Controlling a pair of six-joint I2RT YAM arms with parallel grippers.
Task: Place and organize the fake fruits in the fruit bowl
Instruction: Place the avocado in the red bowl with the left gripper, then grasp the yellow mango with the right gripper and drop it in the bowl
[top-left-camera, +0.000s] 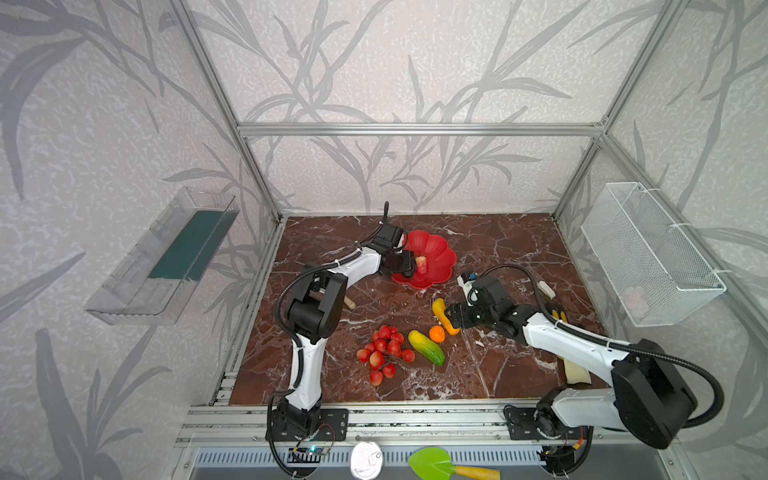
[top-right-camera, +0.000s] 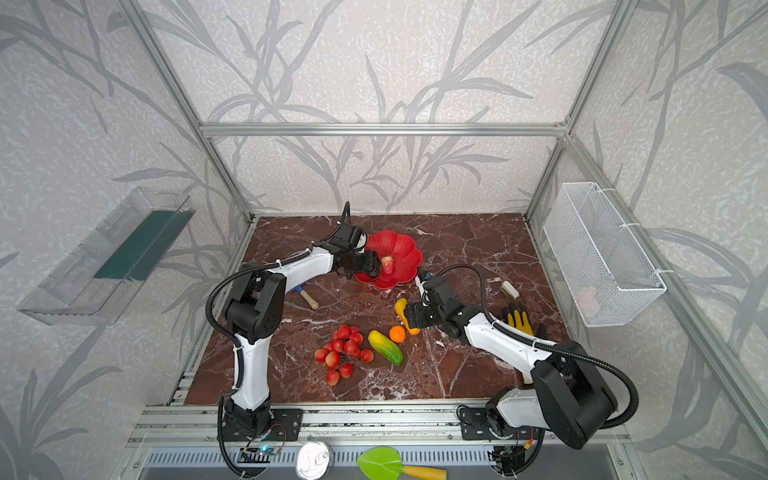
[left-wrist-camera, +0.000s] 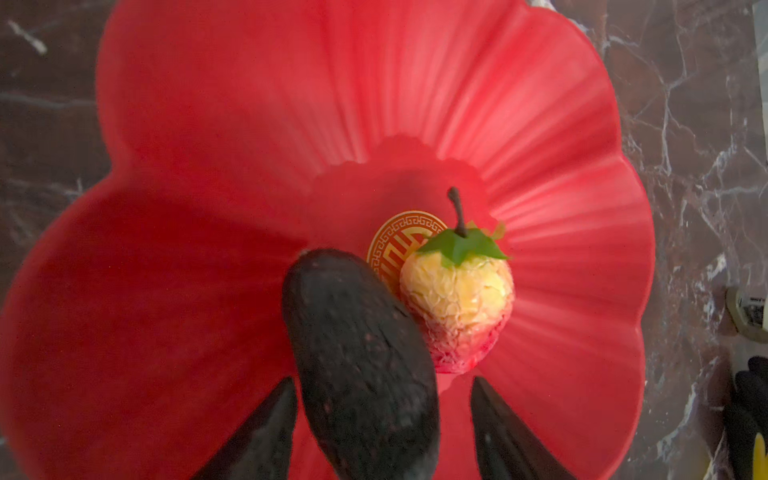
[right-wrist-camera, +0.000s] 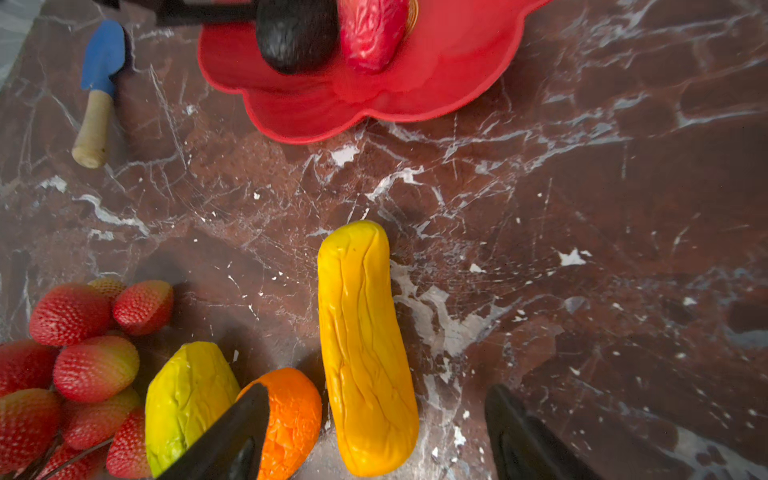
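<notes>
The bowl (top-left-camera: 436, 249) is one shallow, glossy red dish with a scalloped petal rim, ribbed inner walls and a round gold mark (left-wrist-camera: 390, 245) at its centre. It stands on the dark marbled tabletop (top-left-camera: 498, 249).

Two fruits are inside its rim. On the left is one dark oval (left-wrist-camera: 357, 353), matt black and pitted. It touches one apple-like piece (left-wrist-camera: 457, 299), which is pale yellow above and red at its foot, with a green leaf and a thin dark stem, just beside the gold mark. The left gripper (left-wrist-camera: 382, 378) reaches in over the bowl's left rim. Its fingers are parted about the oval, one of them clear of it with red showing in the gap.

Four fruits lie on the tabletop in front of the bowl, apart from it. From the left:
- one cluster (top-left-camera: 384, 351) of roughly a dozen red berries, some tinged yellow
- one yellow-green oblong (top-left-camera: 426, 347)
- one small orange ball (top-left-camera: 436, 333), just beside the oblong
- one wrinkled yellow-orange gourd (top-left-camera: 439, 308), nearest the bowl

The right gripper (right-wrist-camera: 377, 386) straddles the gourd, its fingers wide and clear of it on both sides.
</notes>
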